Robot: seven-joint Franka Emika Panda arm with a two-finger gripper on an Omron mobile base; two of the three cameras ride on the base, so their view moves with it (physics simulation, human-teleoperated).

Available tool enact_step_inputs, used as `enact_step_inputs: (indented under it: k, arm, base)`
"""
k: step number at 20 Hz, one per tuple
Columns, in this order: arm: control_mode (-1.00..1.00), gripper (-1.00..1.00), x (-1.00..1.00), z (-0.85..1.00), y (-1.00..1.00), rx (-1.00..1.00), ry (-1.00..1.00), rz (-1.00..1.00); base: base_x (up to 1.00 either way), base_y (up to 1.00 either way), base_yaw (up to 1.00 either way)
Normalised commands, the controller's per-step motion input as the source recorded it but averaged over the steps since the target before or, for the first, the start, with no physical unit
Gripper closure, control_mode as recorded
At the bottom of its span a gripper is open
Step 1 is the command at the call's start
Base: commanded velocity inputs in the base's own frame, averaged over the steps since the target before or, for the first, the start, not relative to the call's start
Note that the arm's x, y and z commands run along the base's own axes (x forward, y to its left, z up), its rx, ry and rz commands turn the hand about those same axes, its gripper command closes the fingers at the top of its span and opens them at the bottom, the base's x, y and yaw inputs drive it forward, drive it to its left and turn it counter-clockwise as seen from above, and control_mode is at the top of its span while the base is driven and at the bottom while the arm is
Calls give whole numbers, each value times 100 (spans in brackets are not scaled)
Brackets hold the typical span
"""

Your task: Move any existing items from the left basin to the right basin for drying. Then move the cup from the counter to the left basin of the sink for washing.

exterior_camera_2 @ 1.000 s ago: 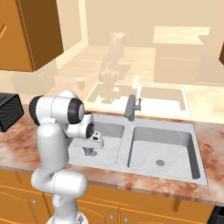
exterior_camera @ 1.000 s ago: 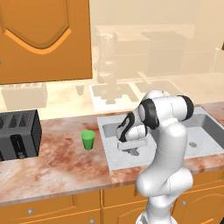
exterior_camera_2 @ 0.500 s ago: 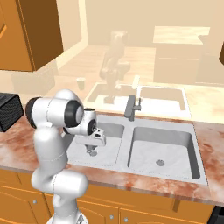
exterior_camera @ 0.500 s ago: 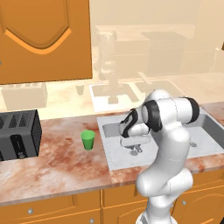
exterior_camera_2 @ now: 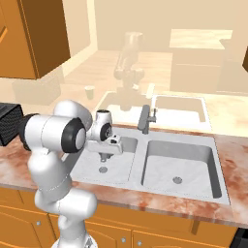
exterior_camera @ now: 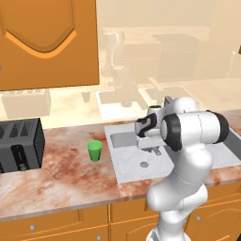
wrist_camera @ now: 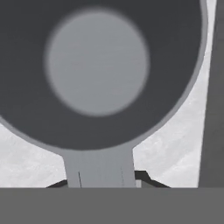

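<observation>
Seemingly lifted, pot [wrist_camera: 96,70] points its handle [wrist_camera: 99,168] toward pincer [wrist_camera: 107,179].

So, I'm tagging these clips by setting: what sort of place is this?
A rendered home kitchen, most likely: a double sink with a faucet set in a marbled counter, a toaster, and orange wooden cabinets.

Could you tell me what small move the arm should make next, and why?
Probably lift straight up, then carry right. In the hand view the gripper is shut on the handle of the dark pot, low over the left basin. The right basin lies past the divider, so the pot likely needs height to clear it.
</observation>
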Motion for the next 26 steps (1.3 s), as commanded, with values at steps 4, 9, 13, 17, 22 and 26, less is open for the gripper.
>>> enact_step_inputs:
  k: [4,9,13,17,22,26]
  arm:
    - [-100,100,-20,75,-4,0,-2,0]
    - [-100,100,-25,72,0,0,0,-1]
    - [-100,100,-37,60,-6,0,0,-3]
    - [-100,100,-49,47,-11,1,0,-4]
    - [-100,100,-56,33,-17,2,0,-7]
    - [-100,100,-54,32,-28,4,0,-8]
  base:
    - [0,0,0]
    - [0,0,0]
    - [0,0,0]
    - [0,0,0]
    - [0,0,0]
    - [0,0,0]
